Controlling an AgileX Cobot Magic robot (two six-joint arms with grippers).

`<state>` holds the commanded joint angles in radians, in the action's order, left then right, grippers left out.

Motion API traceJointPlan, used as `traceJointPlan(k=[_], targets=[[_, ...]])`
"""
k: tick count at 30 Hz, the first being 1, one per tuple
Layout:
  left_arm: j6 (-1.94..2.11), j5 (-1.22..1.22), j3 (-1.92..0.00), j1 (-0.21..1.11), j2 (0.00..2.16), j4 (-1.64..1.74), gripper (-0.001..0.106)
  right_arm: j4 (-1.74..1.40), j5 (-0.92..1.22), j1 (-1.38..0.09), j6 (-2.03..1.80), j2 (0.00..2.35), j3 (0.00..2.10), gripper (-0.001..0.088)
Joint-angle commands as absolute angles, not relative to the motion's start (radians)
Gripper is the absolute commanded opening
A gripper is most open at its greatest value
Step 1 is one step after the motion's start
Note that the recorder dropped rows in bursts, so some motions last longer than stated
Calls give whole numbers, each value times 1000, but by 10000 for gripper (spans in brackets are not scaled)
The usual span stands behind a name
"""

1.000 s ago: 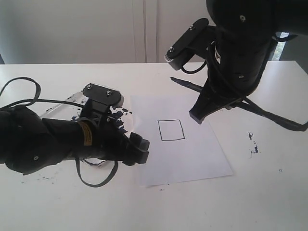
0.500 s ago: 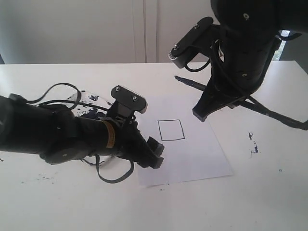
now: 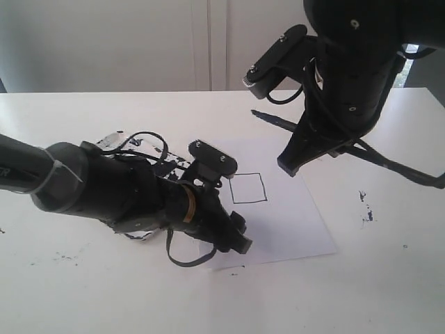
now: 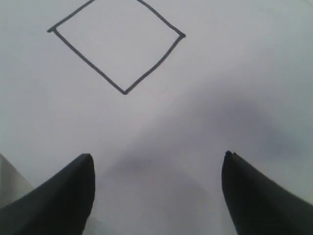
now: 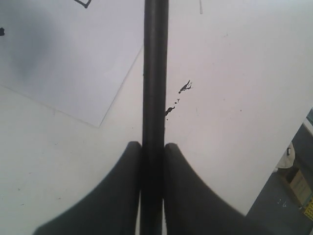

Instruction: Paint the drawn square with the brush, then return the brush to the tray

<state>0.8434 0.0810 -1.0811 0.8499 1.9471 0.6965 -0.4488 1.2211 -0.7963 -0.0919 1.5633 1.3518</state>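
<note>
Now our right claw [image 5: 154, 147] clamps the brush [image 3: 272, 122] above the paper's [image 3: 292, 223] far edge, the blank square [image 3: 247, 188] lying frontward of its tip, while our left claw [image 4: 157, 155] gapes empty near that square.

The left arm [image 3: 111, 191] hides most of the tray [image 3: 110, 141]. The right wrist view cuts off the brush [image 5: 155, 73] before its tip.
</note>
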Motion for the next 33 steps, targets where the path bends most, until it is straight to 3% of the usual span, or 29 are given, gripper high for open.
traceJointPlan(k=[7, 16, 20, 33], targets=[[904, -126, -1096, 860, 1962, 620, 749, -451, 1221, -796, -97, 1563, 1336, 0], [430, -304, -1096, 1006, 1942, 129, 749, -365, 1221, -735, -10, 1571, 1334, 0], [430, -325, -1096, 1006, 1920, 120, 749, -222, 1221, -701, 66, 1595, 1320, 0], [411, -360, -1096, 1008, 1881, 120, 749, -162, 1221, -686, 82, 1637, 1253, 0]])
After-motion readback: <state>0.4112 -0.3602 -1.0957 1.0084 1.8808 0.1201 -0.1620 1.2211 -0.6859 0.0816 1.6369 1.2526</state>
